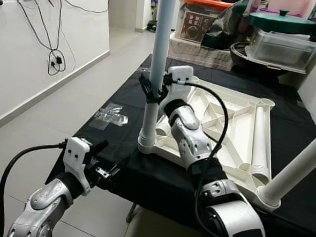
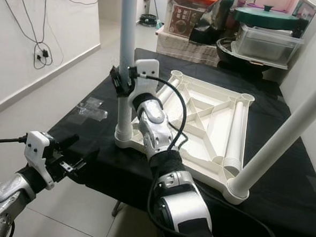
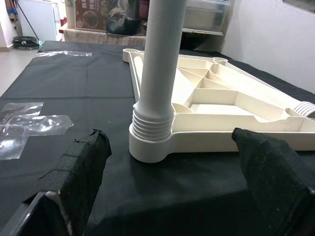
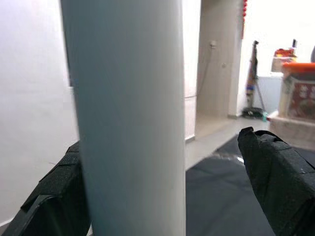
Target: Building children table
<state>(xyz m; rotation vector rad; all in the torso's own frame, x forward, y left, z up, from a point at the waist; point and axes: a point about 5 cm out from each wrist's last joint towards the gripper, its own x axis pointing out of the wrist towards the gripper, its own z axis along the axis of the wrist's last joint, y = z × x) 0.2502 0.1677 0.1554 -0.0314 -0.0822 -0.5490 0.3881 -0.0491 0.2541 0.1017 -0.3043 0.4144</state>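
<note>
Standing leg (image 1: 161,54) between right hand (image 1: 152,88) fingers (image 4: 275,182)

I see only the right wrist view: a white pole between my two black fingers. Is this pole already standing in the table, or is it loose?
Observer: The leg that the right hand surrounds stands upright in a corner socket of the upturned table top. Thread ridges show above the socket.
Operator: Where is the left hand?
Observer: The left hand hovers low at the near edge of the black cloth, open, facing that socket.
Operator: Are there other legs?
Observer: A second leg stands in the near right corner, and a third leg lies flat inside the table top.
</note>
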